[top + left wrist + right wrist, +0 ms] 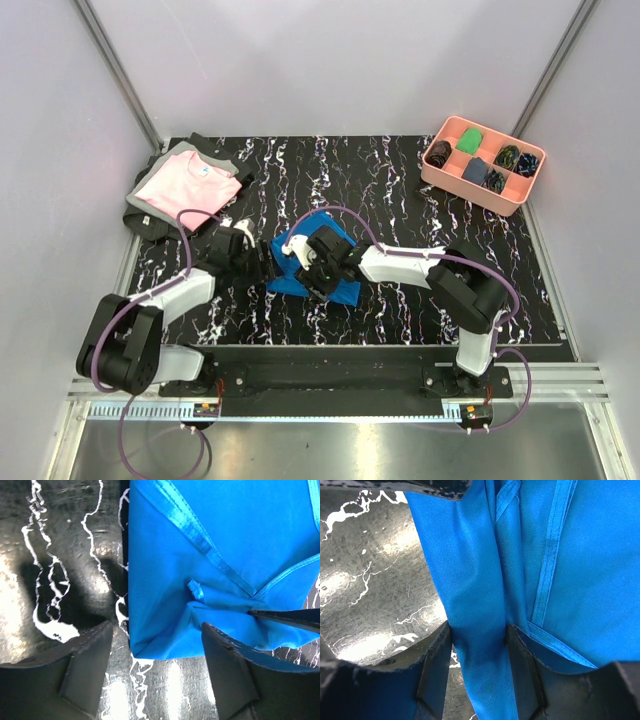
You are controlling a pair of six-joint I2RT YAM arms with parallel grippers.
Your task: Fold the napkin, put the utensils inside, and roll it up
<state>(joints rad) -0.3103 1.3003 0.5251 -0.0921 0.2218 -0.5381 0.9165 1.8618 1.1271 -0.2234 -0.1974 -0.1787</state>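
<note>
Napkin (470, 570) fold sits pinched in right gripper (479, 642); left gripper (156, 652) straddles corner.

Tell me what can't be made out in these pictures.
Utensils: in no view; whether the napkin hides them is unclear.
Napkin's middle, top view: covered by the right gripper.
Tray contents, top view: too small to identify.
Napkin's outline, wrist views: cut off by frame edges.
</note>
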